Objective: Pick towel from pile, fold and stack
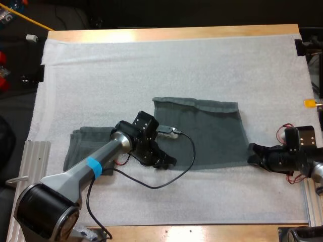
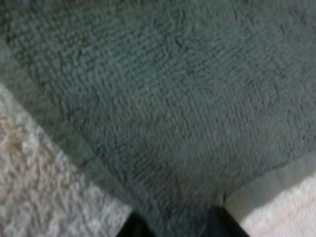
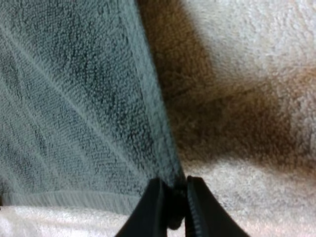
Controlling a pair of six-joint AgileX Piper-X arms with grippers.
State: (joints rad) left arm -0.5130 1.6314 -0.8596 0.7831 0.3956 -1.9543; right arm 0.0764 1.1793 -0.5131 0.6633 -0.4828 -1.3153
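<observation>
Our right gripper pinches one near corner of the spread towel (image 1: 207, 133), which lies between it and our left gripper, open at the other; a second towel (image 1: 83, 143) sits to the left of the left gripper.

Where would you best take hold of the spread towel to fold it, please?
At its two near corners, coming in from the near edge: the spread towel lies flat, so only corners and hems offer a pinch. The right gripper pinches one there; the left gripper is open at the other.
</observation>
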